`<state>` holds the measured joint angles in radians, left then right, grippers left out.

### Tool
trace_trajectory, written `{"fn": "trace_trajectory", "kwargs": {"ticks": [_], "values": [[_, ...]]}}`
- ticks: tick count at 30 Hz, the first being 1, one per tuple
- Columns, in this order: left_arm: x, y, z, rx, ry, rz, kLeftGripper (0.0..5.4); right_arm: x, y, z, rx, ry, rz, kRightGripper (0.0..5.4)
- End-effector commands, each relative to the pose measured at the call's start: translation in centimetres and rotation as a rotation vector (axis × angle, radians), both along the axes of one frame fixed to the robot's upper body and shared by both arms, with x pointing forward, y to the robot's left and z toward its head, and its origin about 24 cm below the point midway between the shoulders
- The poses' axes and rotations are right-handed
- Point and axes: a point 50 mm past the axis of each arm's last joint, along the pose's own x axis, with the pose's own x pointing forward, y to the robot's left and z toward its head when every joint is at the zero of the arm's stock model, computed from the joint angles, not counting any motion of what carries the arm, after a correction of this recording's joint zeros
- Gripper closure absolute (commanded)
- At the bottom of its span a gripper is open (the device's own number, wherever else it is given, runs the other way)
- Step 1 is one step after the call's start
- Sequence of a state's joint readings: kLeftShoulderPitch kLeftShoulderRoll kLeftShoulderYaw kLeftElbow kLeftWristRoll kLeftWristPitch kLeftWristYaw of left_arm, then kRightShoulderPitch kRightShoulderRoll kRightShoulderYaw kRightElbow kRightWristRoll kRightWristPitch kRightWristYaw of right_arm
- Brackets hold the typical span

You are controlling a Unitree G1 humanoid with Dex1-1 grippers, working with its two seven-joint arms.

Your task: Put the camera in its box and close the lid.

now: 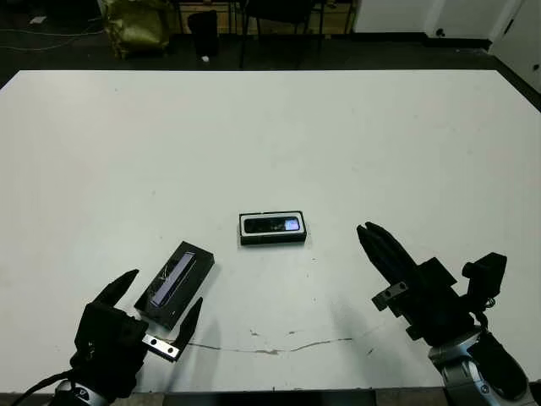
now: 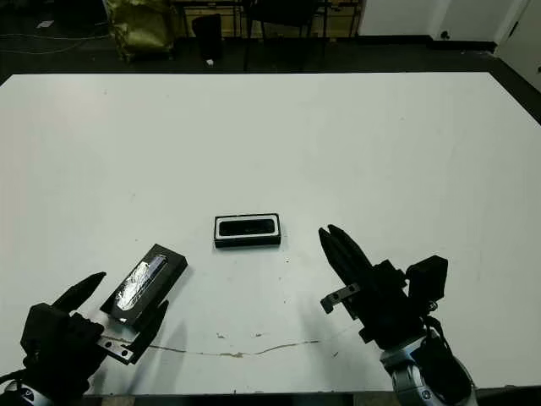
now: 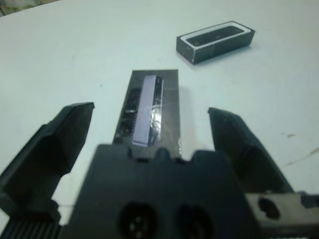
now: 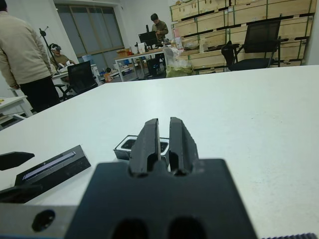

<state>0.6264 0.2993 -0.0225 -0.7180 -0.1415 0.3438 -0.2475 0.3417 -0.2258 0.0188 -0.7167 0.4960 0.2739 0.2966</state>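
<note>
From the head views, the camera [image 1: 273, 225] is lying inside the box [image 1: 272, 239] in the middle of the white surface [image 1: 270, 135], with its long side going left to right and its bluish screen pointing to the robot's right. The lid [image 1: 175, 283] is lying flat near the left claw [image 1: 161, 311], tilted, its long side running from the claw up toward the box. The left claw is released, its 2 fingers spread wide around the lid's near end. This arm is nearer the lid, so I think it should be grabbing it next.

In the left wrist view, the lid [image 3: 148, 108] is sitting between the fingers, pointing straight away, and the box [image 3: 216, 41] is lying farther off.

In the right wrist view, the right claw [image 4: 164, 142] is clenched, holding nothing, pointing toward the box [image 4: 128, 146].
</note>
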Motion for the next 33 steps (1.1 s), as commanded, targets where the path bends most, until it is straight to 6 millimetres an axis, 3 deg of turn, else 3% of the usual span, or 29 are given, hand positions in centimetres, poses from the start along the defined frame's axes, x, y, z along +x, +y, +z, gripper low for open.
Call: {"fn": "trace_trajectory", "kwargs": {"ticks": [1,18,26,33], "values": [[0.0,0.1,-0.5,-0.022,0.050,0.014,0.01,0.0,-0.4,-0.4,-0.024,0.006,-0.006,5.40],[0.2,0.7,-1.7,0.042,0.076,-0.002,0.01,-0.1,-0.7,-0.1,-0.009,0.010,0.001,5.40],[0.0,0.8,-2.4,0.014,0.110,0.008,0.01,0.1,-1.4,-0.9,-0.050,0.022,-0.008,5.40],[-0.1,0.9,-3.2,-0.020,0.133,0.025,0.01,-0.3,-1.1,-0.1,-0.052,0.022,-0.012,5.40]]}}
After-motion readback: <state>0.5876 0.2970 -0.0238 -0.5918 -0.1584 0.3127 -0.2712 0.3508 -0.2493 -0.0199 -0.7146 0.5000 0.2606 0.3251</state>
